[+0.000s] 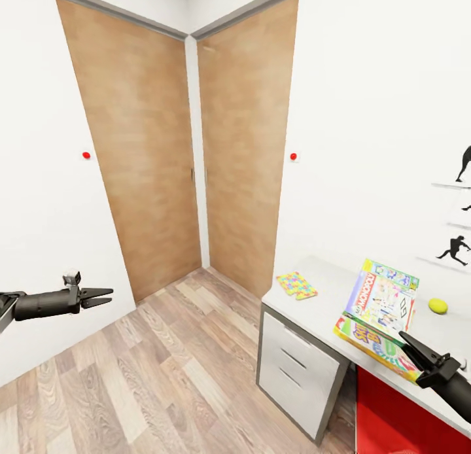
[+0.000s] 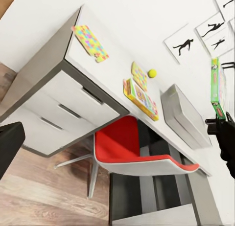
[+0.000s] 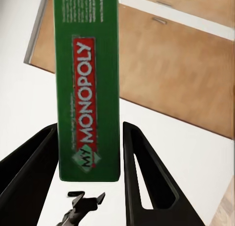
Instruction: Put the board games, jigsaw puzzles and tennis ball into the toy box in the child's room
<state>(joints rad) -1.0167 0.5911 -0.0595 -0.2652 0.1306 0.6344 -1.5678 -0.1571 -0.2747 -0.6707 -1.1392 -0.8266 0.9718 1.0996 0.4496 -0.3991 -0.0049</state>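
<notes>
My right gripper (image 1: 411,341) is shut on the green Monopoly board game (image 1: 383,300), holding it upright over the table (image 1: 327,297); its fingers (image 3: 144,167) clamp the box (image 3: 88,89). Under it lies the yellow-orange board game (image 1: 373,346). One jigsaw puzzle (image 1: 296,284) lies near the table's corner, and the tennis ball (image 1: 437,305) rests by the wall. The left wrist view shows both puzzles (image 2: 90,42) (image 2: 139,75), the ball (image 2: 152,73) and the grey toy box (image 2: 183,113). My left gripper (image 1: 110,296) is open over the floor, holding nothing. The bed is out of view.
Two wood-panel doors (image 1: 144,146) meet at the room's corner, with a red wall button (image 1: 86,155) beside each. A red chair (image 2: 137,147) is tucked under the table next to the white drawer unit (image 1: 294,369). Wood-plank floor (image 1: 170,375) stretches ahead.
</notes>
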